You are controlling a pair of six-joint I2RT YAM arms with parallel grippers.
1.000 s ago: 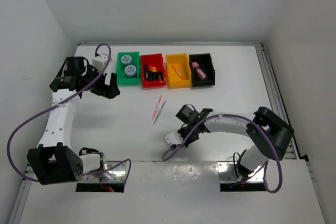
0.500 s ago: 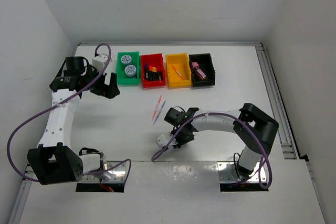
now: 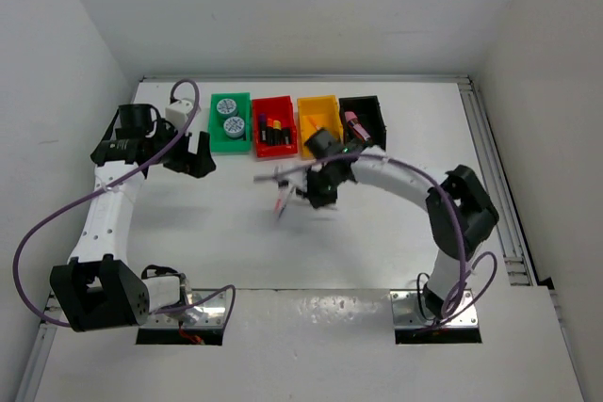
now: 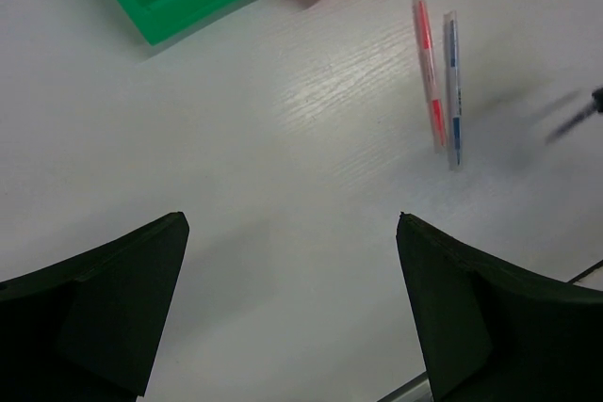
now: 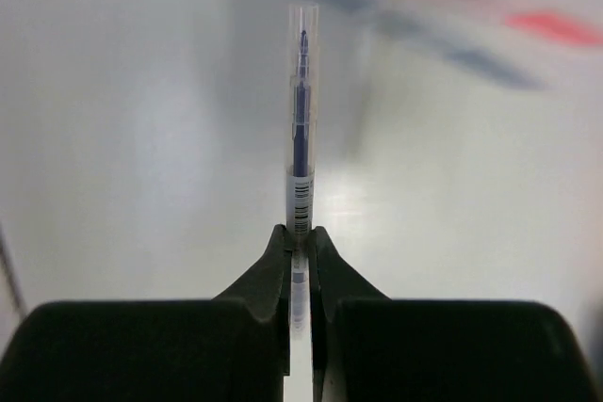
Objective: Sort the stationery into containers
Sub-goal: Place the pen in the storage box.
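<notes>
My right gripper [image 5: 300, 237] is shut on a thin clear pen with blue ink [image 5: 301, 120], which sticks straight out past the fingertips. In the top view this gripper [image 3: 311, 181] hovers in front of the red bin [image 3: 274, 126] and the yellow bin [image 3: 319, 124], blurred by motion. A pink pen [image 4: 429, 82] and a grey-blue pen [image 4: 453, 91] lie side by side on the table. My left gripper [image 4: 292, 223] is open and empty, left of the green bin [image 3: 230, 121] in the top view [image 3: 193, 155]. The green bin holds two blue-white rolls [image 3: 228, 115].
The black bin [image 3: 363, 120] at the right end of the row holds a pink item. The red bin holds several highlighters. My right arm reaches over the front of the yellow bin. White walls close in the table on three sides.
My right arm has swung from the near middle of the table up and back toward the bins, carrying the pen. The left arm has not moved.
</notes>
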